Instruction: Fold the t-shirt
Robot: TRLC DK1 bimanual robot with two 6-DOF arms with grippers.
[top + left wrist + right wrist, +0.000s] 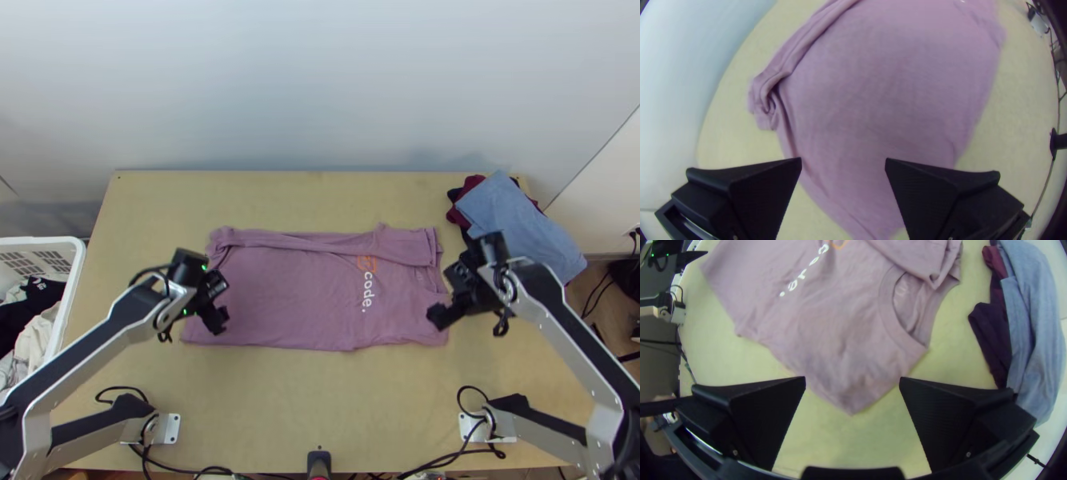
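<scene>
The mauve t-shirt (296, 296) lies sideways mid-table, its far side turned in as a long strip, collar toward the right, printing facing up. Over its left end is my left gripper (220, 298), open. In the left wrist view the left gripper (843, 162) stands apart over the shirt (889, 89), holding nothing. My right gripper (446, 296) is open above the shirt's right end. In the right wrist view the right gripper (852, 380) has the near collar-end corner of the shirt (818, 329) between its spread fingers, not gripped.
A pile of blue and dark red clothes (512, 216) lies at the table's far right corner, beside the right arm. A white basket (76, 280) with clothes stands off the left edge. Bare tabletop (320, 400) stretches in front of the shirt.
</scene>
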